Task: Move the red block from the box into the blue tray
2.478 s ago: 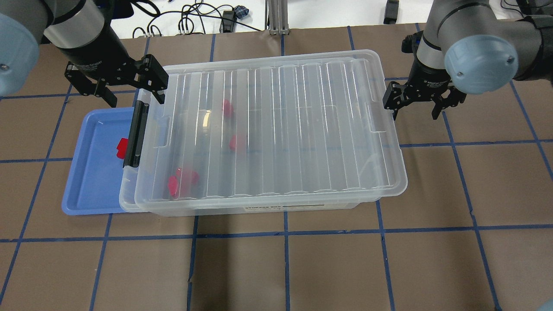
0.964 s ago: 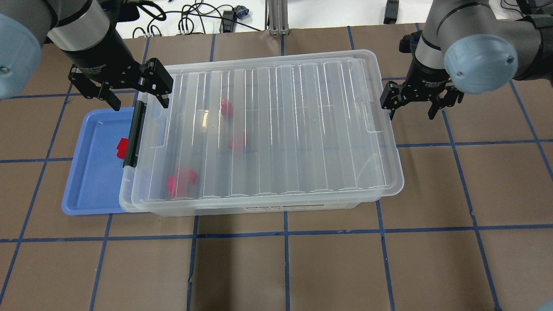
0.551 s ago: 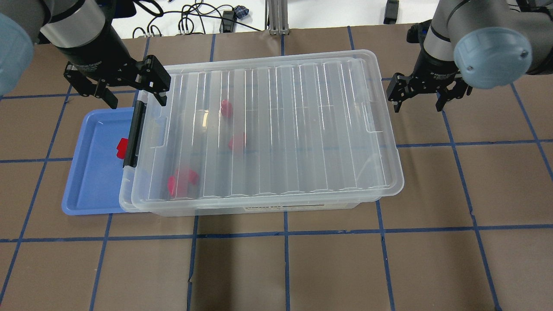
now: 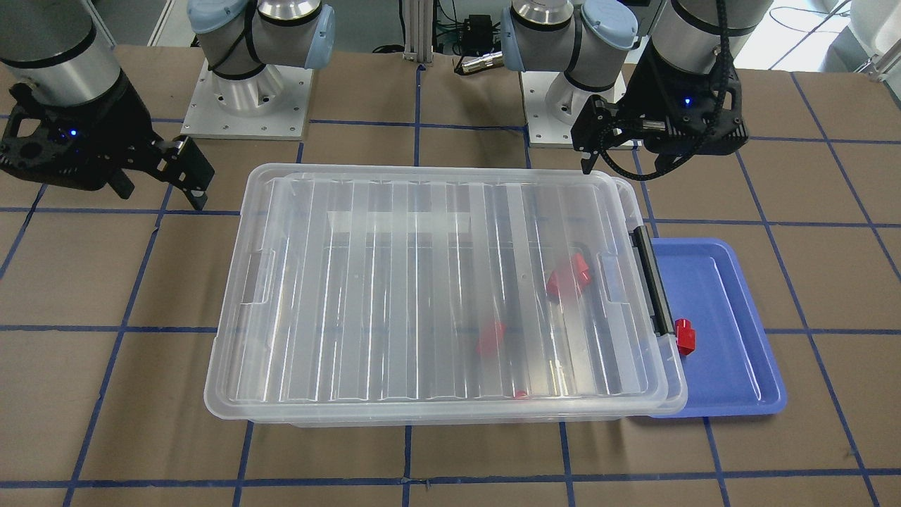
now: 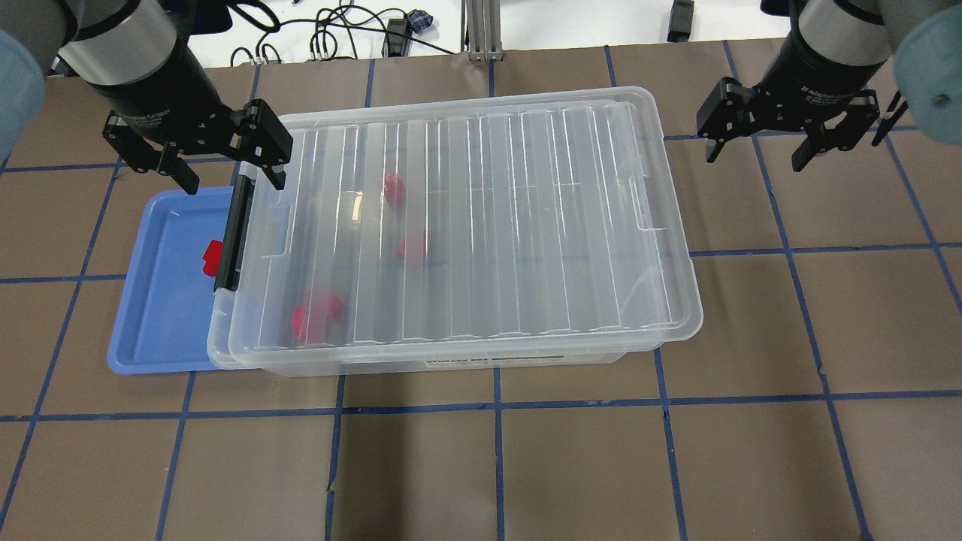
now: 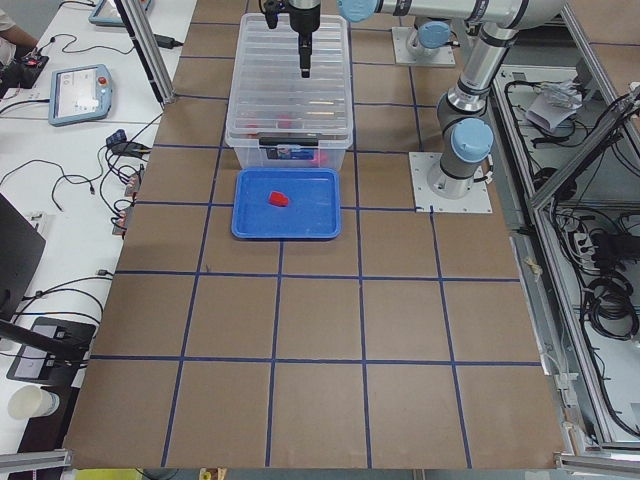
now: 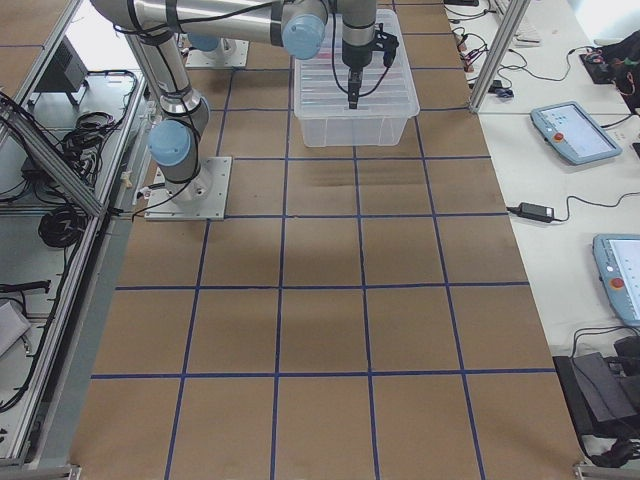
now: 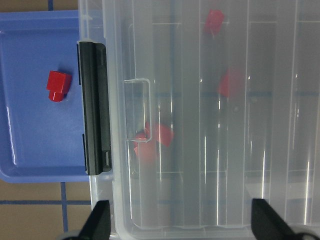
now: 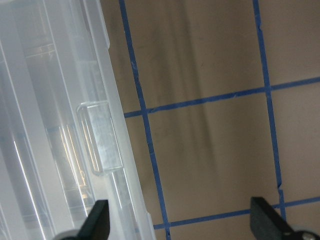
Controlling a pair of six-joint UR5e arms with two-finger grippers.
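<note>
Resting in the blue tray (image 5: pixel 159 304), the red block (image 5: pixel 213 258) lies beside the box (image 5: pixel 526 225), near the empty, spread left gripper (image 5: pixel 228 179).

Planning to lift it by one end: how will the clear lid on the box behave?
The lid looks thin and see-through, so it is probably light. Its ribs should stiffen it, though the long span may flex. Its glossy surface could be slippery.

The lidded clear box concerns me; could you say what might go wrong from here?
The open left gripper hangs over the box corner by the black latch; a low move could shove the box against the blue tray it overhangs. The red block lies beside that latch and could get knocked.
</note>
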